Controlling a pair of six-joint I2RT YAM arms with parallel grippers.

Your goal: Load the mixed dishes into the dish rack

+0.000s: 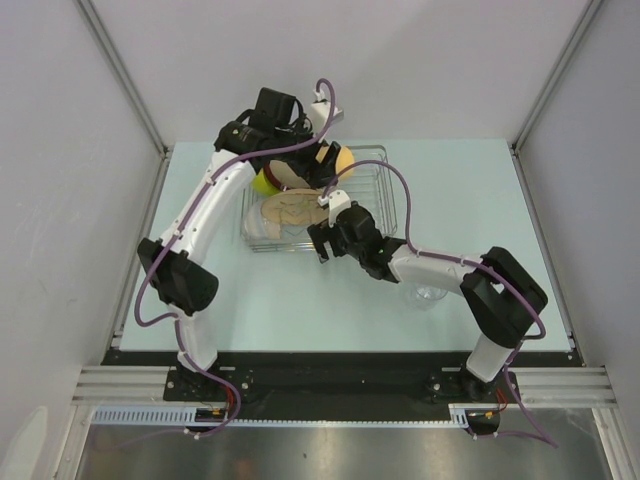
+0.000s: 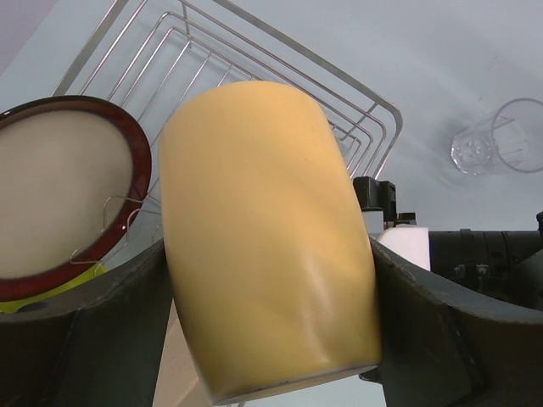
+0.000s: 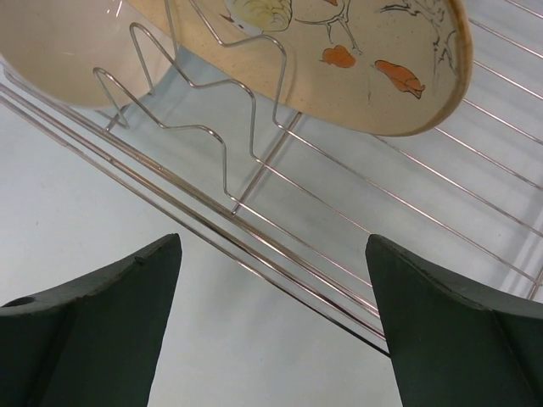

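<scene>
Left gripper [image 2: 267, 280]: 2 fingers spread wide and clamped on 1 pale yellow mug [image 2: 271, 229], 1 finger pressed to each side of the barrel. The mug is tilted and held off the wires, above the far-right part of the dish rack [image 1: 375, 200].

Beside the mug in the left wrist view is 1 dark-red-rimmed beige plate [image 2: 59, 186], leaning in the rack wires. A sliver of 1 lime-green bowl [image 1: 266, 183] shows under its lower rim. The top view puts that bowl at the rack's far-left corner.

Right gripper [image 3: 273, 254]: jaws wide apart, nothing between them, touching nothing. It sits just outside the rack's near edge, above bare table [image 1: 500, 200], and faces the near side bars.

Just past those bars is 1 beige plate with leafy pattern [image 3: 356, 59], tilted against the zigzag dividers. 1 more pale bowl shows at the upper left of the right wrist view.

1 small clear glass [image 1: 430, 295] is on the table, outside the rack and off its near-right corner, partly hidden under the right forearm.

Count: 1 rack at the table's far-centre, 2 plates and 2 bowls in it, 1 mug held in the air, 1 glass out on the table.
</scene>
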